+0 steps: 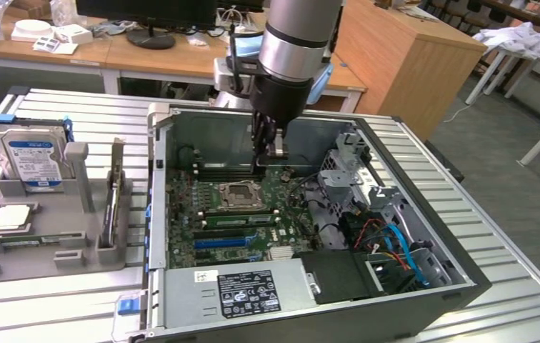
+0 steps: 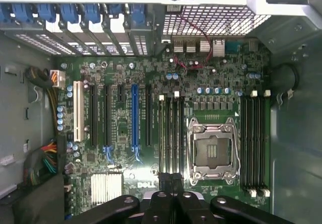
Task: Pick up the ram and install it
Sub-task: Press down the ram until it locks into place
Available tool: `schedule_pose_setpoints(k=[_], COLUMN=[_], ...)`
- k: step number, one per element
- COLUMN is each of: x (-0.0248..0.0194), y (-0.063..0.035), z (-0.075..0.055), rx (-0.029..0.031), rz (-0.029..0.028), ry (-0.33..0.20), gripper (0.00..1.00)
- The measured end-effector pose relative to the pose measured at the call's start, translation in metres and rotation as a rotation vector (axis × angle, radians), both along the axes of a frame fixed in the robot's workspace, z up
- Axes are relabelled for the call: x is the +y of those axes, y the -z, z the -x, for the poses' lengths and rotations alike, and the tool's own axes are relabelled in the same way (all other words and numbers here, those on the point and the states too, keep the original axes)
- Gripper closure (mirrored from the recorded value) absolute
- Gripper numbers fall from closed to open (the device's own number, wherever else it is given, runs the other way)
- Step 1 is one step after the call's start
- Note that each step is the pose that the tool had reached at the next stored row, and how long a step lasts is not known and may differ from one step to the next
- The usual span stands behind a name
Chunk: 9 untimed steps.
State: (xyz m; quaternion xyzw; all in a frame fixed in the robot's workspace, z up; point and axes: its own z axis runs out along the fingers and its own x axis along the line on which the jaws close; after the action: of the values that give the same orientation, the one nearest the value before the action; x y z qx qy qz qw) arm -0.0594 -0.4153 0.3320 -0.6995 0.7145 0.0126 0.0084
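Note:
My gripper (image 1: 273, 151) hangs inside the open computer case (image 1: 161, 214), over the far part of the motherboard (image 1: 186, 214) behind the empty CPU socket (image 1: 236, 191). Its fingers are shut together and I see nothing between them. In the wrist view the shut gripper (image 2: 171, 179) points down at the end of the black memory slots (image 2: 171, 133) beside the CPU socket (image 2: 211, 151). A green ram (image 1: 236, 220) appears seated in a slot on the near side of the socket. Another thin green stick (image 1: 30, 244) lies flat in the grey holder (image 1: 70, 246).
The holder, at the exterior view's left of the case, also carries a silver-and-blue hard drive (image 1: 30, 153), a square silver processor chip (image 1: 11, 218) and a thin board on edge (image 1: 113, 204). A power supply (image 1: 241, 293) and a drive cage with cables (image 1: 394, 243) crowd the case.

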Motion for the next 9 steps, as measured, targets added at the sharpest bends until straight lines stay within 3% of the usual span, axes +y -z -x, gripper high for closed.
schedule_pose_setpoints(k=[9], x=[0.0000], y=[0.0000], z=[-0.0079], rx=[0.0000], rz=[0.0001], ry=[0.000], gripper=[0.90])
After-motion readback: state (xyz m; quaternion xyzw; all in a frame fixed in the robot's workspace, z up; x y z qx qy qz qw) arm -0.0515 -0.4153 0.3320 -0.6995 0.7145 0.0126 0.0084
